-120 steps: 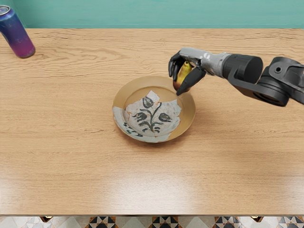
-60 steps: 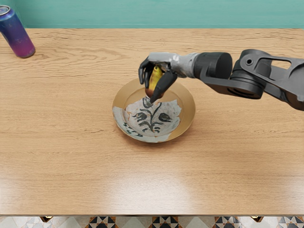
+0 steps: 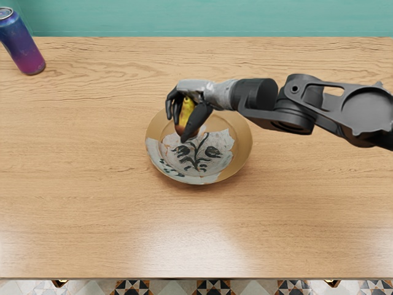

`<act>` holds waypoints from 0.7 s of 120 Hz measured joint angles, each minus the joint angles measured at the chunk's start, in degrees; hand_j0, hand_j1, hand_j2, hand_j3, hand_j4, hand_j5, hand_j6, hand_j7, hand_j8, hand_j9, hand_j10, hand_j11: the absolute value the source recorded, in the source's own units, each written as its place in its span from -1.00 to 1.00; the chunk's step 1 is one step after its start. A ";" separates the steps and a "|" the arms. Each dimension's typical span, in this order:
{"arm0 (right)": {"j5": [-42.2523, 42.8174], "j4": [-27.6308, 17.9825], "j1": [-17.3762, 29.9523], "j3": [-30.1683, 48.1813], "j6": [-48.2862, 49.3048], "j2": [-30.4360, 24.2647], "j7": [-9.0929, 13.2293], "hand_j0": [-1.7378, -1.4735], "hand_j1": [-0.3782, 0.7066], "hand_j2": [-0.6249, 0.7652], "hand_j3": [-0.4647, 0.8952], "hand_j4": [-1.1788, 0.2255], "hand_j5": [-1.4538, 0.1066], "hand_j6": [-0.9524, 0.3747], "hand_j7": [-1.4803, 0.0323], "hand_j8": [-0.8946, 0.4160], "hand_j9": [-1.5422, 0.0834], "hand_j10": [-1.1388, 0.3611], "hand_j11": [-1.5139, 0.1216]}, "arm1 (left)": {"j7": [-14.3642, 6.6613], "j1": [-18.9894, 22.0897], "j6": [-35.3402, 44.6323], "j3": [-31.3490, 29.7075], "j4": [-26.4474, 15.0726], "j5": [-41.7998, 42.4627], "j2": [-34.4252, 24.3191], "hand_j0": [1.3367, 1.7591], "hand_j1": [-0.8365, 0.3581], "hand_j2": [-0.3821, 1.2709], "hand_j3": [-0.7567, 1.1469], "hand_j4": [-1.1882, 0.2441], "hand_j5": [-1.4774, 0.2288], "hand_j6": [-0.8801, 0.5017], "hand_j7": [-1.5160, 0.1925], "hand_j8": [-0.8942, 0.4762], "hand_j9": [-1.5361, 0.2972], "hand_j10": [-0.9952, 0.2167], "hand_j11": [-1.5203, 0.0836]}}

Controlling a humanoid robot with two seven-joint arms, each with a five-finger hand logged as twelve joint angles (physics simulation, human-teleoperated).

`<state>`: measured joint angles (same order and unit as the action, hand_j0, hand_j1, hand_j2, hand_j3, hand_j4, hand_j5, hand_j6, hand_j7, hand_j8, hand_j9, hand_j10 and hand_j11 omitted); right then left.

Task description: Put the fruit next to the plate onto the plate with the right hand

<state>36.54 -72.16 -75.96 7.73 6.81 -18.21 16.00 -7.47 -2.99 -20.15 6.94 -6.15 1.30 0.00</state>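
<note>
Right hand [image 3: 188,100] has carried fruit [image 3: 185,112] further left, now above plate [image 3: 243,142], near its back-left rim. Fingers [image 3: 170,106] wrapped around it. Risk: released here, it may hit the sloped rim and roll onto bench [image 3: 92,184].

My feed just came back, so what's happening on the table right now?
The right hand, its arm reaching in from the right, grips a yellow and red fruit over the upper-left part of the patterned plate. The fruit is not yet released. A can stands far left on the table. The left arm is out of view.
</note>
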 joint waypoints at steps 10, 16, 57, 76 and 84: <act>0.11 0.59 0.32 -0.02 -0.25 0.65 0.55 -0.34 0.04 0.19 -0.32 -0.54 -0.62 -0.86 -0.53 -0.32 -0.50 -0.03 -0.56 | 0.00 0.00 0.00 0.00 0.00 -0.01 0.00 0.52 0.98 -0.54 -0.20 0.66 0.73 0.27 0.77 0.30 0.67 0.64 0.89; -0.02 0.76 0.32 0.27 -2.22 1.25 0.85 -0.35 -0.13 0.13 -0.32 -0.30 -0.33 -0.62 -0.24 -0.20 -0.23 0.07 -0.28 | 0.00 0.00 0.00 0.00 0.00 0.00 0.00 0.52 0.98 -0.54 -0.20 0.66 0.73 0.27 0.77 0.30 0.67 0.64 0.89; -0.66 -0.24 -0.15 0.83 -5.13 2.07 2.21 -0.39 -0.79 -0.06 -0.32 0.49 0.64 0.24 0.73 0.26 0.69 0.43 0.64 | 0.00 0.00 -0.01 0.01 0.00 0.00 0.00 0.52 0.98 -0.54 -0.20 0.66 0.73 0.27 0.77 0.30 0.67 0.64 0.89; -6.08 -0.96 -0.29 1.08 -4.21 1.06 5.10 -0.39 -0.88 -0.08 -0.32 0.59 0.76 0.34 0.85 0.32 0.80 0.48 0.75 | 0.00 0.06 -0.01 0.01 0.00 0.00 0.00 0.52 0.98 -0.54 -0.20 0.66 0.73 0.27 0.77 0.30 0.67 0.64 0.89; -8.07 -1.40 -0.26 1.43 -3.84 0.17 5.95 -0.39 -0.90 -0.09 -0.32 0.62 0.79 0.37 0.88 0.33 0.83 0.49 0.78 | 0.00 0.09 -0.01 0.01 0.00 0.00 0.00 0.52 0.98 -0.54 -0.20 0.66 0.73 0.27 0.77 0.30 0.67 0.64 0.89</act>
<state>28.48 -73.56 -76.21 9.16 2.98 -18.04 21.95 -7.47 -2.90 -20.16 6.95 -6.15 1.31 0.00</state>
